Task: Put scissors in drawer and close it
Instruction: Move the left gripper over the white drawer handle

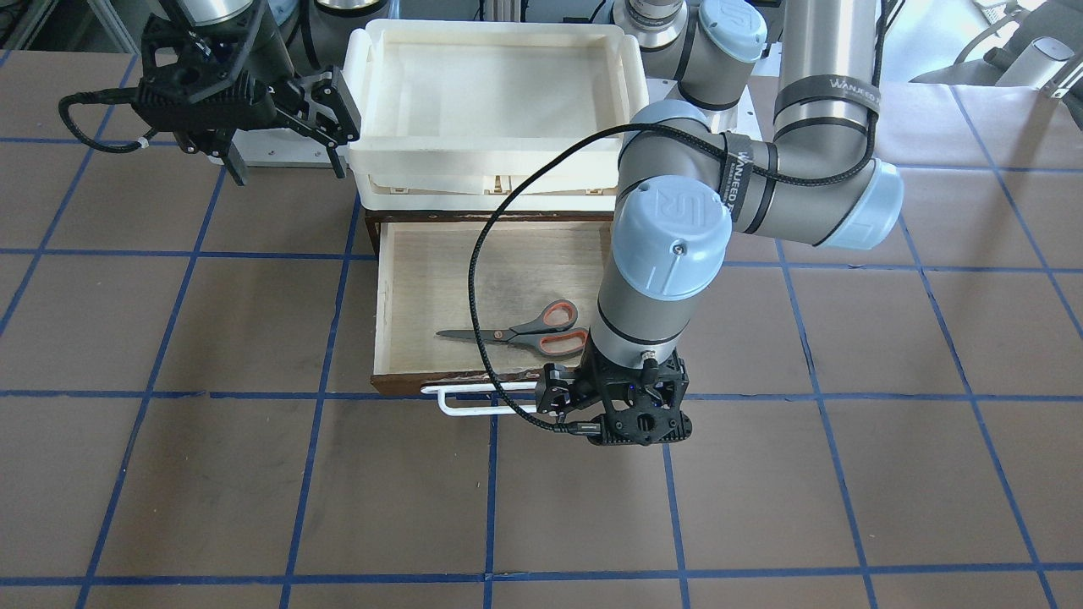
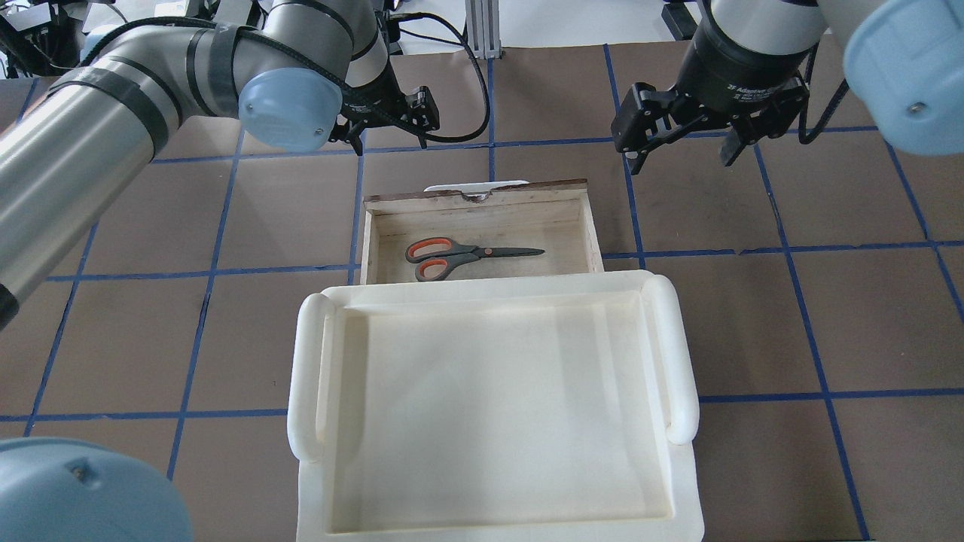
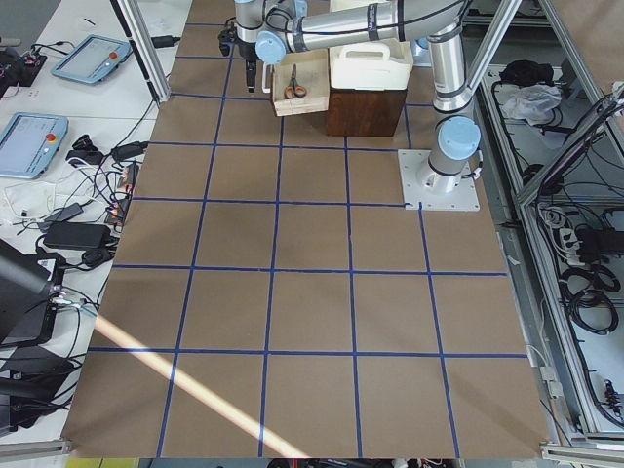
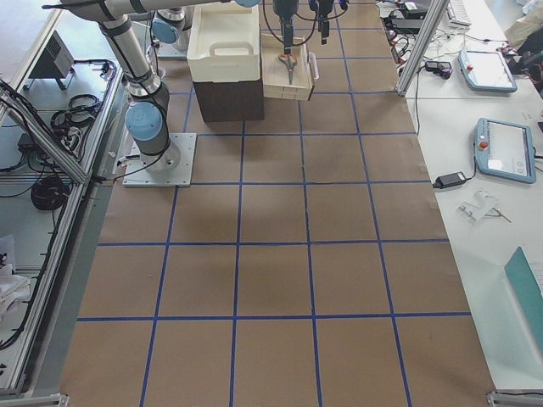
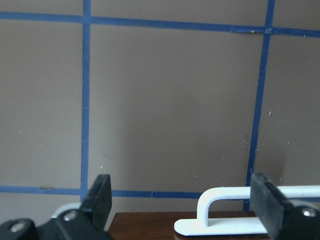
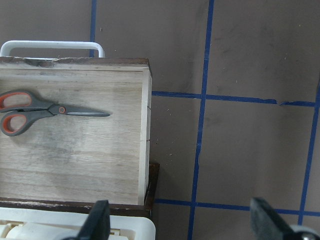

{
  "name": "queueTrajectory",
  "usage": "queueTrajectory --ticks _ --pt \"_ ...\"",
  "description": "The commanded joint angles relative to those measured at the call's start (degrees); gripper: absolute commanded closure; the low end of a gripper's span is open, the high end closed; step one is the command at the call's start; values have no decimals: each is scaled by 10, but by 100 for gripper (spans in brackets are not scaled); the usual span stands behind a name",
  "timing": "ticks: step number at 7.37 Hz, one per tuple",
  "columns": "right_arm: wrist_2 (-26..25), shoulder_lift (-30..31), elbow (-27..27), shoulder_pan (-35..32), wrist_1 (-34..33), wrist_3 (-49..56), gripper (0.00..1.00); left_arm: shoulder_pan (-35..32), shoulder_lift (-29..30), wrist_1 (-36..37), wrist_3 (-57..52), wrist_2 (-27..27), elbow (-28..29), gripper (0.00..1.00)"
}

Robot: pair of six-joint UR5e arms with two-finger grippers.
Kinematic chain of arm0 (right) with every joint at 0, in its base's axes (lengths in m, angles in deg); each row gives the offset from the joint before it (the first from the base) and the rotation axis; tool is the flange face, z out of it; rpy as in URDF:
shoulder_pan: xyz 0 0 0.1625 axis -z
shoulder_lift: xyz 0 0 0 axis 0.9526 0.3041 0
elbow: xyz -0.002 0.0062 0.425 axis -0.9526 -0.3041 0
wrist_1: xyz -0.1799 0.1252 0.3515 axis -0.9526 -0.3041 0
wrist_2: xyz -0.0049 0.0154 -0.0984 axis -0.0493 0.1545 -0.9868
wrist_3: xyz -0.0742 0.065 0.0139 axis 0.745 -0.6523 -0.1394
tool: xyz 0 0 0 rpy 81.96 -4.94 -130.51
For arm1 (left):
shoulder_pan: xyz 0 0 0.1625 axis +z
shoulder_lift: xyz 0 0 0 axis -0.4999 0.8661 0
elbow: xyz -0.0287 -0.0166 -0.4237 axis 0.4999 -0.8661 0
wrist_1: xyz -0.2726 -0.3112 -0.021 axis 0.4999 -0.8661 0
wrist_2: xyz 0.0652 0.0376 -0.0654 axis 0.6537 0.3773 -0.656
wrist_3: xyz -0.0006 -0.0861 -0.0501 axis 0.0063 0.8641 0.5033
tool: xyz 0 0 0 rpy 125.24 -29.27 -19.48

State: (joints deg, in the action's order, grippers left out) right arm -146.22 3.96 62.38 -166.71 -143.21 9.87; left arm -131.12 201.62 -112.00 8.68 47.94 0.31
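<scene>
The drawer [image 1: 474, 271] stands pulled open, showing its pale plywood floor [image 2: 561, 245]. The scissors [image 1: 525, 330] lie flat inside it, also seen in the overhead view [image 2: 467, 252] and the right wrist view [image 6: 45, 107]. My left gripper [image 1: 622, 406] is open and empty, pointing down at the drawer's dark front; in the left wrist view one end of the white wire handle [image 5: 235, 192] lies between its fingers [image 5: 100, 195]. My right gripper [image 2: 681, 143] is open and empty, hovering beside the drawer's side and apart from it.
A cream-white plastic bin [image 2: 309, 376] sits on top of the dark wooden cabinet [image 3: 366, 112] that holds the drawer. The brown table mat with blue grid lines [image 1: 254, 474] surrounds it. The left arm's black cable [image 1: 482, 279] hangs over the open drawer.
</scene>
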Motion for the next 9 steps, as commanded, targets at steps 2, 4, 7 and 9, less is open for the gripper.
queueTrajectory --ticks 2,4,7,9 --pt "-7 2 1 -2 2 3 0 -20 45 6 61 -1 19 0" --pt "-31 2 1 -1 5 3 0 -28 62 6 113 0 20 0" --pt "-32 5 1 0 -1 3 0 -32 72 -2 135 1 20 0" --pt "-32 5 1 0 5 3 0 -32 72 -18 136 2 20 0"
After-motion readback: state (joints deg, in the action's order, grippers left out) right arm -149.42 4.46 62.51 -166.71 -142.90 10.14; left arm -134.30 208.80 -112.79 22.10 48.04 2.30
